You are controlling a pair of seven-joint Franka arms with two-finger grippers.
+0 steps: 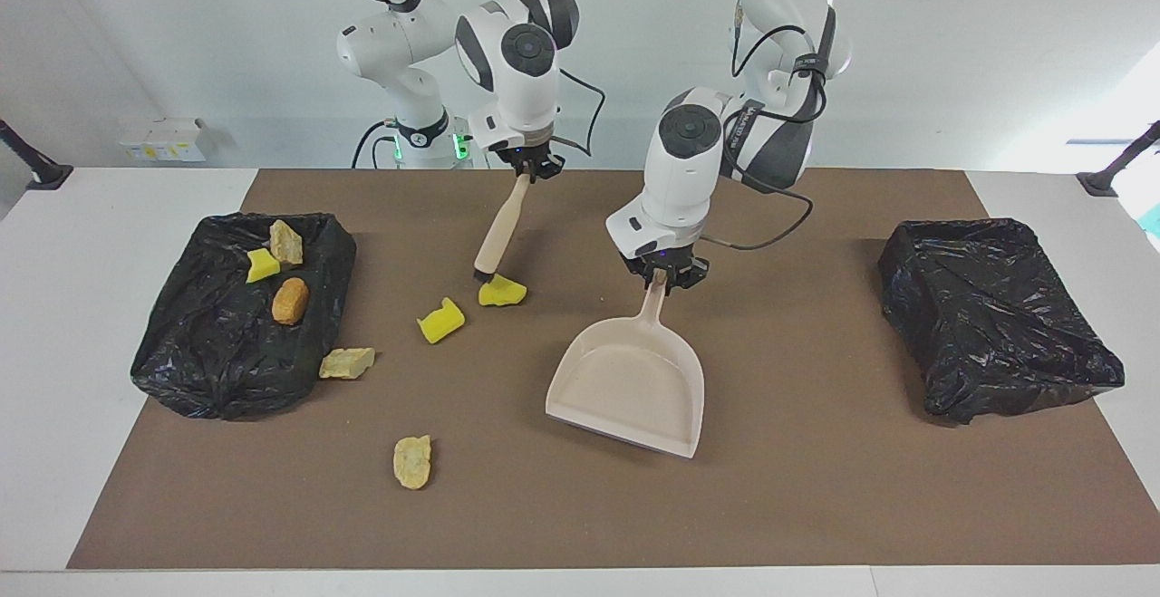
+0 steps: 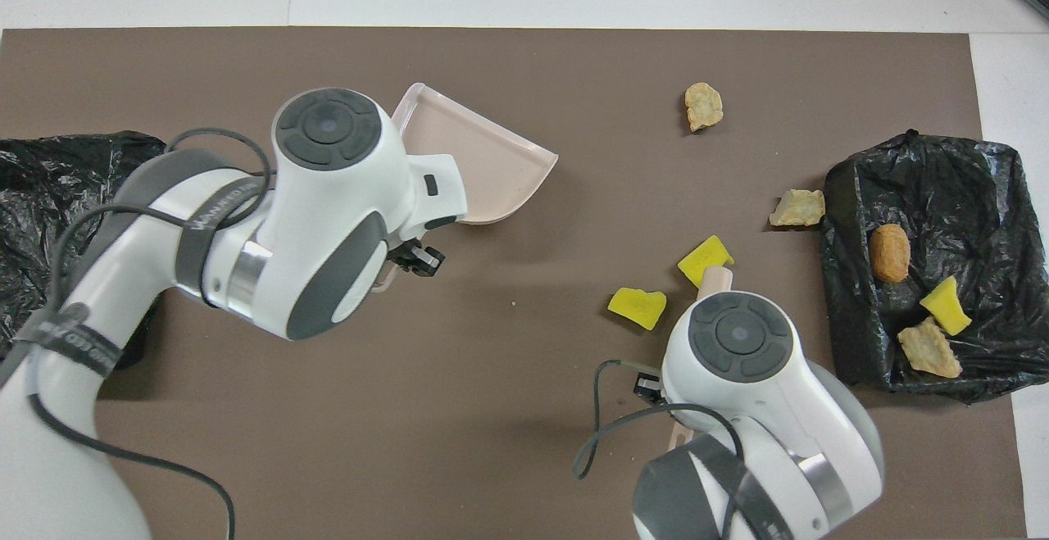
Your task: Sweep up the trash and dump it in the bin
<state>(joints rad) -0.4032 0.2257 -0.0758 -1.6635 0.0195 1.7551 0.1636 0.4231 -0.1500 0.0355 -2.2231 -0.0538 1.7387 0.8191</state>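
My right gripper [image 1: 528, 167] is shut on the wooden handle of a brush [image 1: 501, 227]. The brush tip is beside a yellow sponge chunk [image 1: 501, 292], and a second yellow chunk [image 1: 440, 320] lies just farther out. One tan stone-like piece [image 1: 346, 362] lies against the black-lined bin [image 1: 213, 370] at the right arm's end. Another tan piece [image 1: 412, 461] lies farthest from the robots. In that bin are a tan piece [image 1: 285, 241], a yellow chunk [image 1: 262, 264] and an orange-brown lump [image 1: 290, 300]. My left gripper [image 1: 664, 273] is shut on the handle of the beige dustpan [image 1: 630, 380], mid-table.
A second black-lined bin [image 1: 997, 325] stands at the left arm's end of the brown mat [image 1: 816, 488]. The dustpan's mouth [image 2: 483, 163] opens away from the robots. In the overhead view the right arm's wrist [image 2: 742, 335] covers most of the brush.
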